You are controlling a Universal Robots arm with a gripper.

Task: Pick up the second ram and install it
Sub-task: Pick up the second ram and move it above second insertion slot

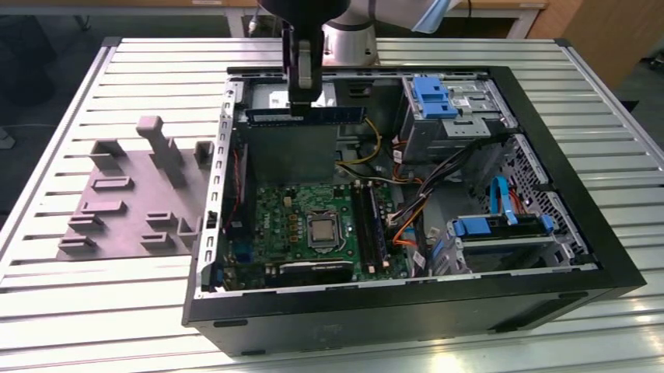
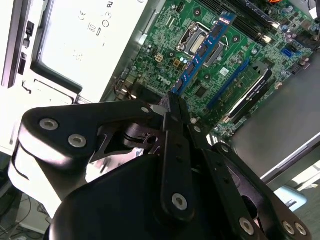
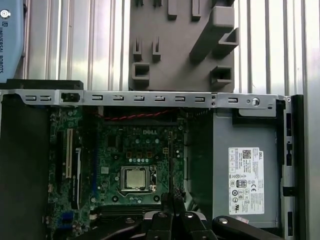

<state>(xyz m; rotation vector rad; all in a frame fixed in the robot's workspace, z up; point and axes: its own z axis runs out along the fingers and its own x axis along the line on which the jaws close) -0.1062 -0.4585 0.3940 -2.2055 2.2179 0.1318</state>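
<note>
The gripper (image 1: 302, 103) is clamping the second ram (image 1: 307, 115), holding it above the open computer case (image 1: 415, 311), not yet seated in the motherboard slots (image 1: 365, 225).

You have bright, even light from above. In the exterior view the ribbed desk (image 1: 83, 311) throws strong glare near its front edge. In the second wrist view the power-supply box (image 2: 85, 35) is washed out to white, and the end effector (image 2: 172, 105) looks dark against it.
</note>
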